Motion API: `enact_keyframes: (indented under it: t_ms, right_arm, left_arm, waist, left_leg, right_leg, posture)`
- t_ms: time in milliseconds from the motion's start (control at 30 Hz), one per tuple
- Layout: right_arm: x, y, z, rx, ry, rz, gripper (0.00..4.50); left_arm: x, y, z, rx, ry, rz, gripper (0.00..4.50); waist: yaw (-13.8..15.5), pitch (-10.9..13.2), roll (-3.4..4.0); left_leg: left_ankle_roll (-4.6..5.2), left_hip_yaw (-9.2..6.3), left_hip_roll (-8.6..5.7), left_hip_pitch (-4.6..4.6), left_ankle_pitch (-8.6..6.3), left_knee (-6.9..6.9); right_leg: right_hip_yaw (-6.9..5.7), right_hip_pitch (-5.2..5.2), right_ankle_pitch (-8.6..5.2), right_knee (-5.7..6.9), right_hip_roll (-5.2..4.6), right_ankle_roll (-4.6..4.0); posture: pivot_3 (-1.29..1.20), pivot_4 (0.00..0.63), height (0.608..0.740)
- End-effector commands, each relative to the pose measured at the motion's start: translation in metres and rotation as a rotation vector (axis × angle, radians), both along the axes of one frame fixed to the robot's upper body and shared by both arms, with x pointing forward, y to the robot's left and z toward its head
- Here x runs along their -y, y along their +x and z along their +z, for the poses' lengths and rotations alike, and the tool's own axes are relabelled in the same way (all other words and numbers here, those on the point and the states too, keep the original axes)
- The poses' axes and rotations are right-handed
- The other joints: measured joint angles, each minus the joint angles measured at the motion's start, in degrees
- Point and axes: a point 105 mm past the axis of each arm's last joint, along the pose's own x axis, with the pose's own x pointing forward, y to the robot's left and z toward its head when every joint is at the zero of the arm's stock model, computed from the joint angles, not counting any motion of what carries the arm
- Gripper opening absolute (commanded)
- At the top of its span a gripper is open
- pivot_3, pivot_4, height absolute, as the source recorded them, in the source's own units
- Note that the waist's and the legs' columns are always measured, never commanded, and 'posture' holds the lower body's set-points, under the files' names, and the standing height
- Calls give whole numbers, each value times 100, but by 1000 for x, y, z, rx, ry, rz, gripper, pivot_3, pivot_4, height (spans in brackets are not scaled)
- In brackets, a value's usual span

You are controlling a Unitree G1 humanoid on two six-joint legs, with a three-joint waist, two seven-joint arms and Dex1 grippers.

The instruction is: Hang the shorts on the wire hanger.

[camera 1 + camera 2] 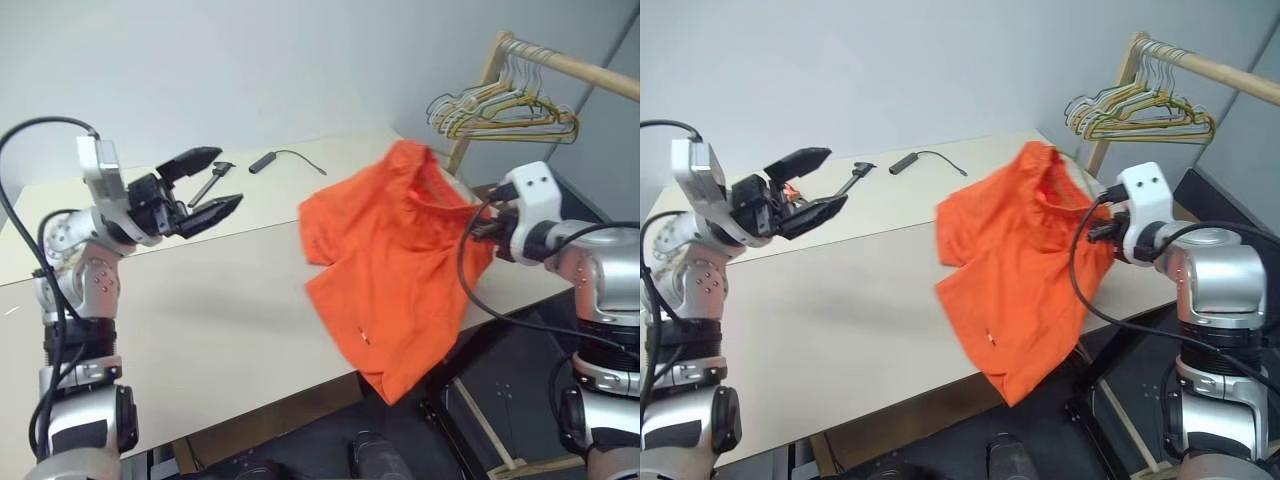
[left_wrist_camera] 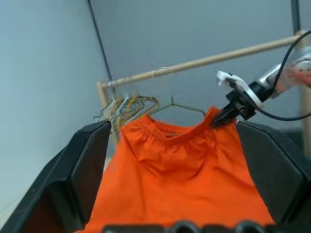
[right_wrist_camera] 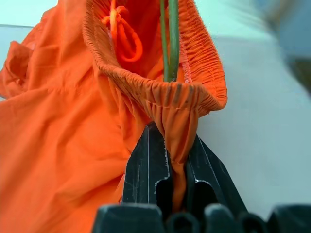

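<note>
Shorts (image 1: 395,265) are held up over the right end of the table (image 1: 200,320), lower half draped past the front edge.

Left to right: left gripper (image 1: 205,187) hovers above the table w/ fingers spread wide, nothing in them, well apart from the fabric. Small black tool (image 1: 212,182) and cable (image 1: 285,157) lie behind it, can be ignored imo.

Right gripper (image 3: 167,160) is pinched tight on the waistband. Wire hanger (image 3: 168,34) is seen passing inside the waist opening.

Step in hand, probably: waistband gets settled onto the wire. Free side should be caught by the left claw and pulled taut so the hanger isn't slipped off. Bunch of hangers (image 1: 500,110) on the rack (image 1: 570,65) should be kept clear of.
</note>
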Motion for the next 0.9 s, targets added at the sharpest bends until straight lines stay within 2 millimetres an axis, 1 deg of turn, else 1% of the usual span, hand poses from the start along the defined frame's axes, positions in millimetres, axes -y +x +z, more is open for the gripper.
enact_keyframes:
  t_ms: [33,100,167,233,367,467,533,667,700,833,900]
  right_arm:
    - [37,-6,18,61,-26,-240,0]
    - [57,-8,16,57,-37,-372,0]
    - [70,-8,18,89,-28,-481,0]
    - [79,-5,24,162,-32,-561,0]
    - [95,-1,28,216,-55,-696,0]
    - [102,4,35,263,-65,-756,0]
    - [106,8,42,293,-54,-796,0]
    - [119,12,58,324,-98,-905,0]
    - [121,14,61,326,-71,-917,0]
    - [130,20,66,287,-32,-970,0]
    - [134,25,62,237,51,-973,0]
  left_arm:
    - [13,-10,16,30,-103,-32,4454]
    - [21,-18,15,28,-146,-78,4454]
    - [29,-24,13,26,-169,-113,4454]
    - [37,-27,13,18,-201,-128,4454]
    - [44,-28,15,2,-265,-145,4454]
    - [50,-31,11,1,-249,-145,4454]
    - [51,-32,12,-2,-268,-152,4454]
    - [54,-35,10,-3,-273,-148,4454]
    - [54,-35,10,-5,-273,-147,4454]
    - [55,-35,7,-5,-258,-138,4454]
    - [55,-35,6,-4,-247,-134,4454]
  waist:
    - [-45,0,0]
    - [-92,0,0]
    - [-173,0,1]
    - [-221,0,1]
    - [-355,0,6]
    - [-456,1,8]
    - [-513,2,10]
    - [-611,4,13]
    - [-629,5,14]
    - [-644,8,19]
    - [-643,9,24]
  left_leg:
    - [4,0,-1,0,-2,0]
    - [20,0,-1,3,-11,0]
    - [43,1,-4,9,-24,0]
    - [43,1,-4,13,-24,0]
    - [46,2,-9,29,-23,0]
    - [48,2,-8,45,-24,-1]
    - [50,1,-7,58,-26,-2]
    - [54,-3,-7,75,-28,-6]
    - [54,-7,-7,79,-28,-7]
    - [57,-11,-9,78,-27,-10]
    - [60,-13,-9,79,-25,-21]
  right_leg:
    - [2,1,0,0,1,1]
    - [6,4,2,-2,1,3]
    - [11,10,3,-3,2,5]
    - [15,13,3,-2,3,6]
    - [26,25,6,-2,6,12]
    - [30,40,5,-5,7,14]
    - [29,55,4,-9,9,15]
    - [29,85,2,-19,7,20]
    - [28,88,2,-22,10,20]
    - [32,93,3,-33,11,22]
    - [30,97,5,-50,11,23]
  posture:
    - [-280,0,740]
    - [-285,0,740]
    - [-284,0,740]
    - [-283,0,740]
    - [-279,0,740]
    - [-271,0,740]
    - [-270,0,740]
    - [-263,0,740]
    - [-260,0,740]
    - [-257,0,740]
    - [-252,0,740]
